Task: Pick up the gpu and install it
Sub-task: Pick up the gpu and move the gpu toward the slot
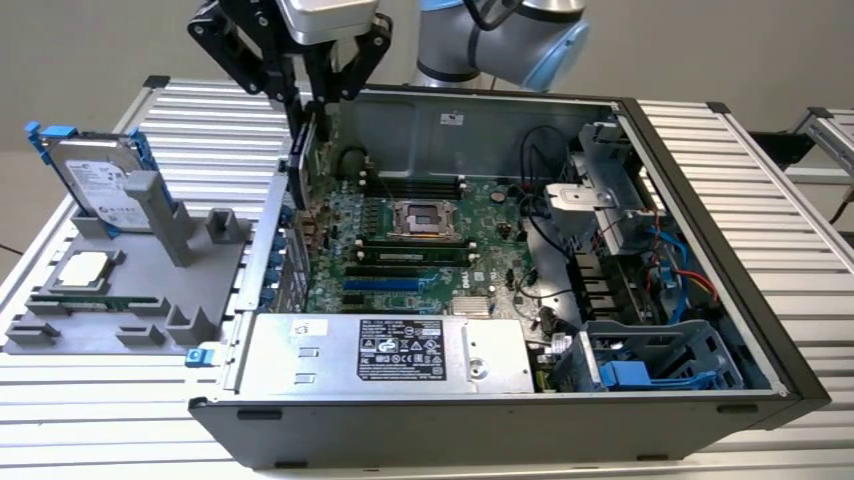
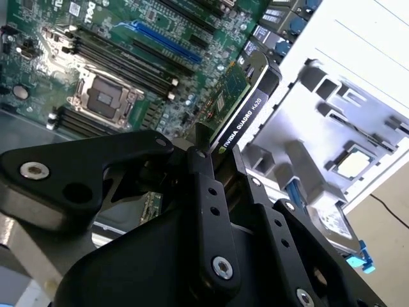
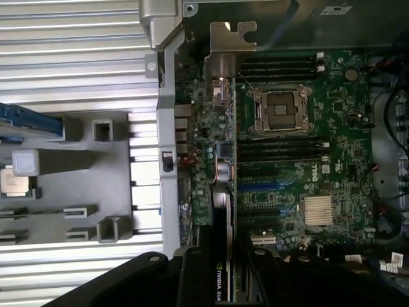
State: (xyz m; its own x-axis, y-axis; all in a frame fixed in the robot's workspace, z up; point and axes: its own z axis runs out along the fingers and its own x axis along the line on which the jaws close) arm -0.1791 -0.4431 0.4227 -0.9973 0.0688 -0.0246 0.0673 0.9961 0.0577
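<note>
The hand (image 1: 315, 95), at the upper left of the exterior view, pinches the gpu (image 1: 302, 150) on edge over the motherboard (image 1: 414, 250), just inside the open computer case (image 1: 747, 330) at its wall on the exterior view's left.

exterior view high over the case (image 1: 467, 425); both wrist views close past the tool (image 2: 214, 153) (image 3: 223, 256) onto its motherboard (image 2: 128, 64) (image 3: 332, 166)

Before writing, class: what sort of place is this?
Probably a robotics lab bench for computer assembly: an open grey metal computer case on a ribbed aluminium table, and a black pincer holding a thin green circuit-board gpu.
</note>
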